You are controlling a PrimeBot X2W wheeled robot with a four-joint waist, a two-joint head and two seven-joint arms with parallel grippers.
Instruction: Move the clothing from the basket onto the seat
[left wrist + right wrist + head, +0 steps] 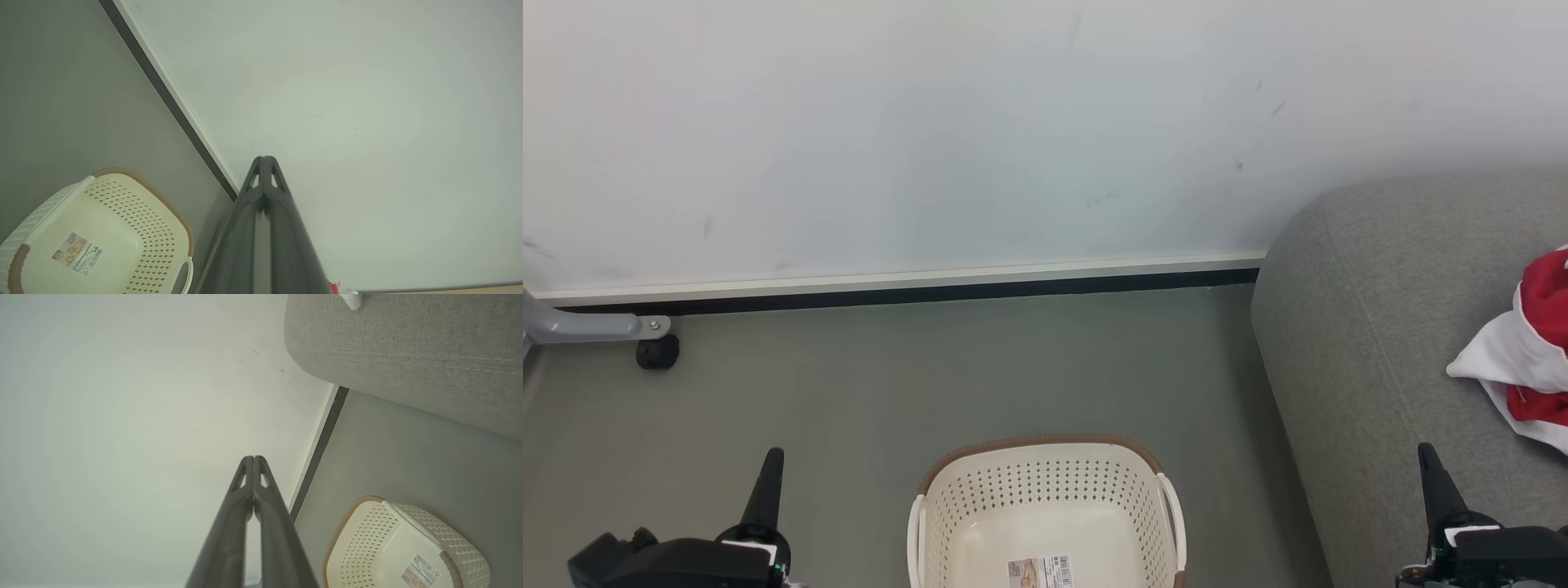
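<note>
While the pale wall (931, 122) spans the far side and the grey floor (890, 384) runs up to its dark skirting, we find the seat (1380, 327) at the right, its rounded grey end reaching toward the wall. Near us, at the middle, the basket (1045, 482) stands on the floor, left of the seat (a strip of floor shows between them). The clothing (1531, 351) lies on the seat at the right edge of the head view, a crumpled heap of red and white, well apart from the basket. Our left gripper (774, 455) hangs over the floor left of the basket, its two dark fingers pressed together on nothing. Our right gripper (1426, 451) points up over the seat's near part, likewise closed tight and short of the clothing. A barcode sticker (1039, 572) sits on the basket's cream bottom, and a small black caster (658, 353) stands at the far left by the skirting.
</note>
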